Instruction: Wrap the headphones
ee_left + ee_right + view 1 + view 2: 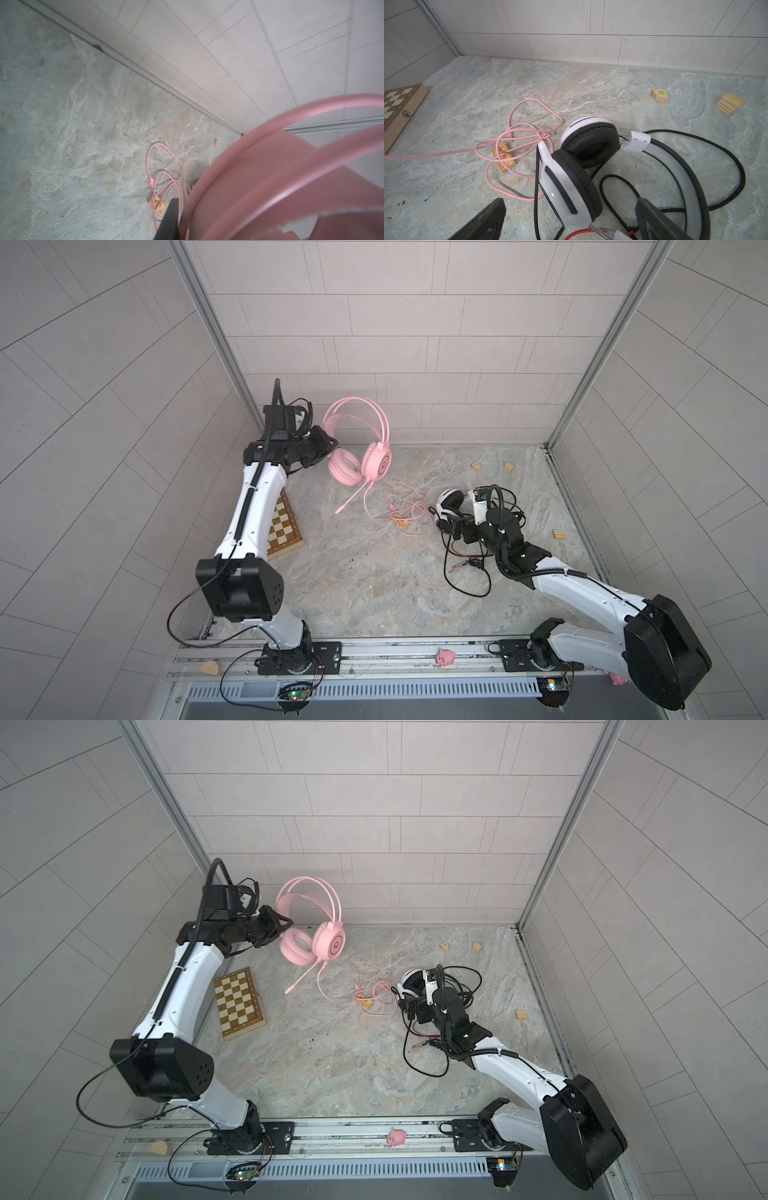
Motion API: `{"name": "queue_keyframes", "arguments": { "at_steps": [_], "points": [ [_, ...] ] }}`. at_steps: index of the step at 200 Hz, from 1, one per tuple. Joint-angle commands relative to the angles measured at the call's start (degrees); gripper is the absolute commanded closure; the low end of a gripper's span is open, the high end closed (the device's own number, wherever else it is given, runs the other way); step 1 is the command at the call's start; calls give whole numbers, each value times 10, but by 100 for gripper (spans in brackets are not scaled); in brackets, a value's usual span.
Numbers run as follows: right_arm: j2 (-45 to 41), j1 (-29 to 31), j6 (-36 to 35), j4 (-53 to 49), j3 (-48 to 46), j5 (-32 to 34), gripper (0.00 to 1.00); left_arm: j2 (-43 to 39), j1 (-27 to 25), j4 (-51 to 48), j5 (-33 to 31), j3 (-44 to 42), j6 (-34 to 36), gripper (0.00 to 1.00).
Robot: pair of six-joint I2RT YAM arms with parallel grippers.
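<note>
The left gripper (331, 443) clamps the band of the pink headphones (376, 458), raised at the table's (374, 593) 11 o'clock, and their cable (409, 512) trails toward 4 o'clock into a heap at 9 o'clock of the nearer, wide-open right gripper (448, 527), which is over the white headphones (449, 498).

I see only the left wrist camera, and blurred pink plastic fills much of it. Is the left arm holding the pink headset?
Observer: Yes. In both top views the left gripper is shut on the pink headphones, at the headband beside one ear cup.
Operator: Where is the other headset?
Observer: The white-and-black headphones lie on the table, at the right, with their black cable loose around them.
Operator: And the right arm?
Observer: The right gripper has its jaws open, one on each side of an ear cup, not closed.
</note>
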Motion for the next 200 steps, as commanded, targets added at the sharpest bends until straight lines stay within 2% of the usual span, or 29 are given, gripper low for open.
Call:
{"name": "queue_keyframes", "arguments": {
  "at_steps": [1,26,41,69,84,111,139,157,169,181,190,200],
  "points": [
    [8,1,5,15,-4,-3,1,-69,50,35,27,29,-31,100],
    [25,1,5,28,-4,-18,1,-110,99,-19,-74,35,3,100],
    [37,1,3,31,2,-36,1,-125,120,2,-59,2,-7,100],
    [51,2,5,64,-3,-76,1,-135,121,44,-32,-77,-8,100],
    [54,7,-4,55,8,-104,1,-142,121,70,-11,-117,-10,100],
    [55,28,-20,25,46,-122,1,-175,120,132,-10,-206,-14,100],
    [54,35,49,16,108,-173,1,-214,112,219,-20,-315,-15,100],
    [73,56,106,-3,175,-190,1,-223,109,279,-8,-378,-53,100],
    [87,88,138,4,205,-170,1,-223,107,309,-1,-404,-78,100],
    [103,131,172,-5,237,-101,1,-224,107,323,4,-416,-92,100],
    [120,163,183,-5,261,-69,1,-227,107,312,-8,-416,-81,100],
    [144,197,184,-42,305,-4,1,-233,107,294,-30,-417,-66,100]
  ]
}}
